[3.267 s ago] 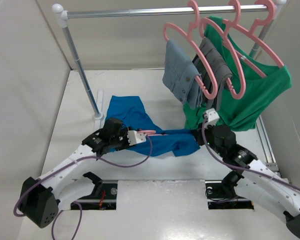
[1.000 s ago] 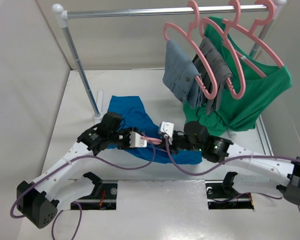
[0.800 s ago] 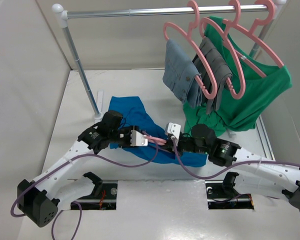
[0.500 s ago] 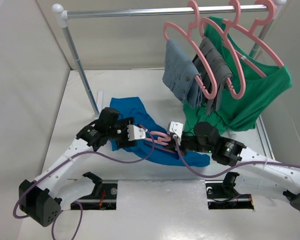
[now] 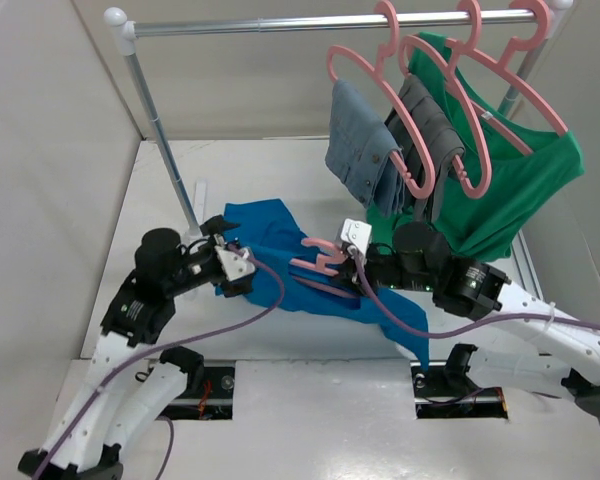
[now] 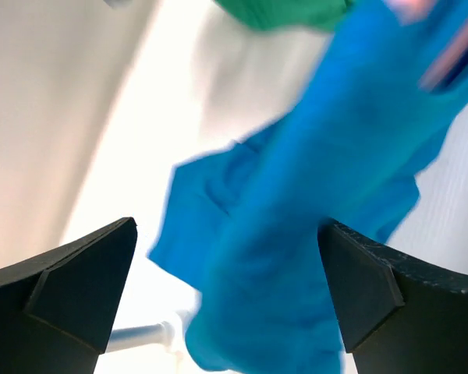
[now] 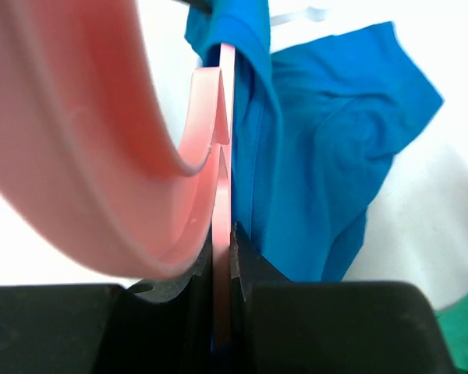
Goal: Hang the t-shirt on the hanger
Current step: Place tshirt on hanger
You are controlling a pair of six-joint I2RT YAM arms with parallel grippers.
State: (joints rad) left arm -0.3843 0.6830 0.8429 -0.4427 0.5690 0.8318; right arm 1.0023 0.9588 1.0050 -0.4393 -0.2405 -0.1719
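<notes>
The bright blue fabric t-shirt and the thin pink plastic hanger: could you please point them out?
Bright blue fabric t-shirt [image 5: 265, 222]: top external view, rear panel.
Thin pink plastic hanger [image 7: 78, 156]: right wrist view, curved hook.

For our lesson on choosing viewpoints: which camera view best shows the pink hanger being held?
The right wrist view: the hanger fills it, clamped edge-on in the right gripper beside the t-shirt. The top external view shows its hook small; the left wrist view only a blurred pink streak.
</notes>
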